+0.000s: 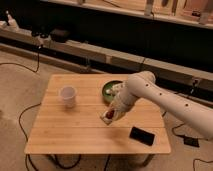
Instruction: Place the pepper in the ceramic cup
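White arm point(165, 97) reaching in from the right over a wooden table point(75, 127); gripper point(110, 115) over the table's middle, angled down and to the left, just in front of the dark green plate point(104, 90); claw closed, apparently pinching the pepper point(106, 117), seen only as a small dark red spot at the very tip; lifted clear of the wood. Pale block point(105, 110) below the gripper, mostly hidden by it; contact with it unclear. Ceramic cup point(68, 95) white, upright, on the table's left half, left of the plate; pepper outside the cup, well apart from it to the right. Something pale lying on the plate, partly behind the arm; too small to name. Black slab point(142, 135) flat near the table's front right corner, apart from the gripper and below the arm. Cables point(22, 117) trailing across the floor left of the table; long dark bench along the wall behind.
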Robot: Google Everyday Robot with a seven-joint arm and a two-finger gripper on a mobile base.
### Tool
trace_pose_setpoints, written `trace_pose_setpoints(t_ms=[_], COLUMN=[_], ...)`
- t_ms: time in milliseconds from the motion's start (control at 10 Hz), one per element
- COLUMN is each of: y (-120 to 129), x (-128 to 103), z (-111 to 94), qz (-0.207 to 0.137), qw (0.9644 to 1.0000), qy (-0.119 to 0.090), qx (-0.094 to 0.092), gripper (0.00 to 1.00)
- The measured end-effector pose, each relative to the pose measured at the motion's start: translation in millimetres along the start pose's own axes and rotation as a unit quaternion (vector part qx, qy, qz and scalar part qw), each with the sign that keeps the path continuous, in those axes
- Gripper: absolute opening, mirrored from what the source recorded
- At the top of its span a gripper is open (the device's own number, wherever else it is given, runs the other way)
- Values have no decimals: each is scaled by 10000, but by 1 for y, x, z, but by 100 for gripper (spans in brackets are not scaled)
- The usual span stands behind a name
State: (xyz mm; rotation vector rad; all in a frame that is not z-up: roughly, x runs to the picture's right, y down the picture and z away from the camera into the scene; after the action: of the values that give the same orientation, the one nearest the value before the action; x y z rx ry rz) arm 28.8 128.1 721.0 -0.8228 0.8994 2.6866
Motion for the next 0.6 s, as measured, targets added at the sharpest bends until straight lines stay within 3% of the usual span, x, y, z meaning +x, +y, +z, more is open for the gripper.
trace_pose_setpoints(t_ms=[100,200,600], y=[8,11,9], x=[26,30,29], z=[0,-4,-4], qz=[-203,-215,-196], qw=[9992,9989,9988], qy=[330,419,430], qx=[108,82,107], gripper=[17,17,17])
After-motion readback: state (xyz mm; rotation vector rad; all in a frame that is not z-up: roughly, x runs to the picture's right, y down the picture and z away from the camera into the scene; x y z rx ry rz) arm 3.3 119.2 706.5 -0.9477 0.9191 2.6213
